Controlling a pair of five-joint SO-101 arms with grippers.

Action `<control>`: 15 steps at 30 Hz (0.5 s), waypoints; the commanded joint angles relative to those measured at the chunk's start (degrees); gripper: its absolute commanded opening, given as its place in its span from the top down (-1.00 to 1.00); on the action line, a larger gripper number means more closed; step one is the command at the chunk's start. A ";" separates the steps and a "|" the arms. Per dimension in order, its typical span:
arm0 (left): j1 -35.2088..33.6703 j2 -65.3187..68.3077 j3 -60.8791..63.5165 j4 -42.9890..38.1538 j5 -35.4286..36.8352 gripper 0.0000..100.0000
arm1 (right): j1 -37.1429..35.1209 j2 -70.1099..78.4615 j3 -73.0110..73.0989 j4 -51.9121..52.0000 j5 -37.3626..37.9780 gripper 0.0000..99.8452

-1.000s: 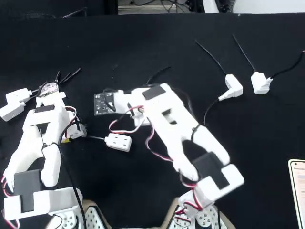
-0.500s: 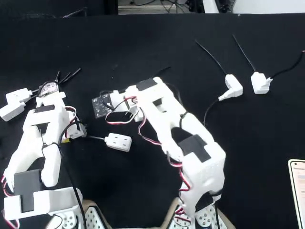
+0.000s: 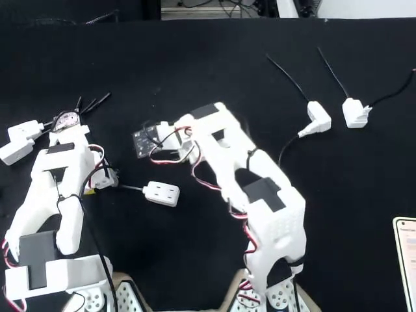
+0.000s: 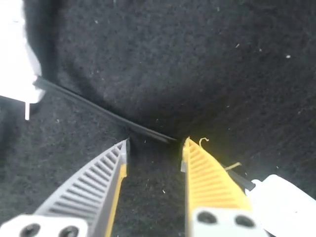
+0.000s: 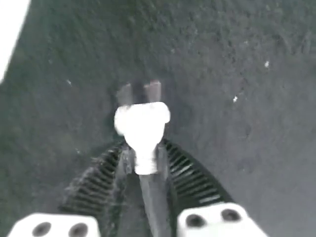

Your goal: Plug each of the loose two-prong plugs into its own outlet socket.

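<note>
My right gripper (image 5: 143, 154) is shut on a white two-prong plug (image 5: 142, 121), whose prongs point away over the black cloth. In the high view this gripper (image 3: 184, 153) hangs at the table's middle, a little above and to the right of a white outlet socket (image 3: 162, 193). My left gripper (image 4: 155, 143) is open and low over the cloth, a thin black cable (image 4: 98, 112) running past its fingertips. It sits at the far left (image 3: 65, 122), beside two white outlet blocks (image 3: 18, 140). Two more white plugs (image 3: 317, 118) (image 3: 355, 112) lie at the back right.
The black cloth (image 3: 214, 58) covers the whole table. A black cable runs from the middle socket to a small connector (image 3: 104, 179) by the left arm. A device with a lit white screen (image 3: 406, 260) lies at the right edge. Thin black cables trail back from the right plugs.
The right arm has swung its lower links in toward the middle, and its wrist, holding the plug, has shifted slightly. The left arm has stayed still.
</note>
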 commanded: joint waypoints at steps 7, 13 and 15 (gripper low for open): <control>-2.15 0.00 -0.04 -2.37 0.97 0.65 | 4.04 -21.14 15.69 0.18 -14.42 0.98; -1.19 0.00 0.04 -2.37 0.97 0.65 | 5.19 -39.96 32.57 0.26 -26.46 0.98; -1.19 0.00 0.04 -2.37 0.97 0.65 | 5.71 -45.93 37.85 0.26 -30.15 0.98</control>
